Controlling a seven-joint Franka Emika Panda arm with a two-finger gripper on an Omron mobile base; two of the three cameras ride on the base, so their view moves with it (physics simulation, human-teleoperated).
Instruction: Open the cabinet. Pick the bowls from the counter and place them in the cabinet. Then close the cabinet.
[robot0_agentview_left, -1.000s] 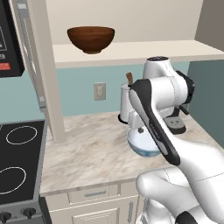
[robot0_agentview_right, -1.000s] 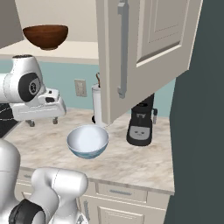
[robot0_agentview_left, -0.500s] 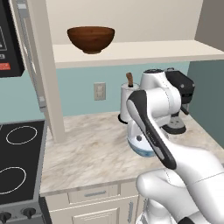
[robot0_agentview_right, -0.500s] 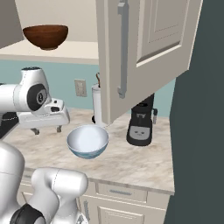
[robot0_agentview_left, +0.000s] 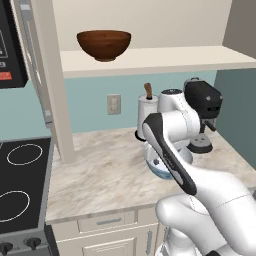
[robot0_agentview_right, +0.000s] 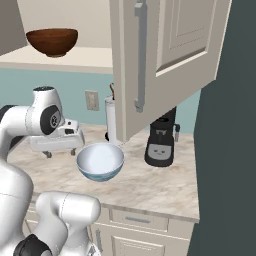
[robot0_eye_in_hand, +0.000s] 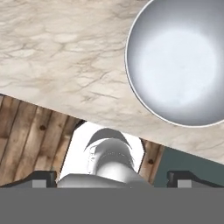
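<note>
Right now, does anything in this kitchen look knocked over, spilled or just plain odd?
Nothing is spilled or toppled. The wooden bowl sits upright on the cabinet shelf, and the white bowl stands upright on the counter. The cabinet doors hang wide open, which fits a job half done. The gripper is open, beside the white bowl.

The left base view looks forward and down from behind the arm, stovetop (robot0_agentview_left: 20, 185) at 9 o'clock, cabinet (robot0_agentview_left: 150, 57) shelf at 12. The right base view sees the same tabletop (robot0_agentview_right: 150, 182) from the other side, the open door near at 12. Both share the white bowl (robot0_agentview_right: 100, 161) and the brown bowl (robot0_agentview_left: 104, 45). The hand view looks straight down, close, the white bowl at 2 o'clock.
</note>
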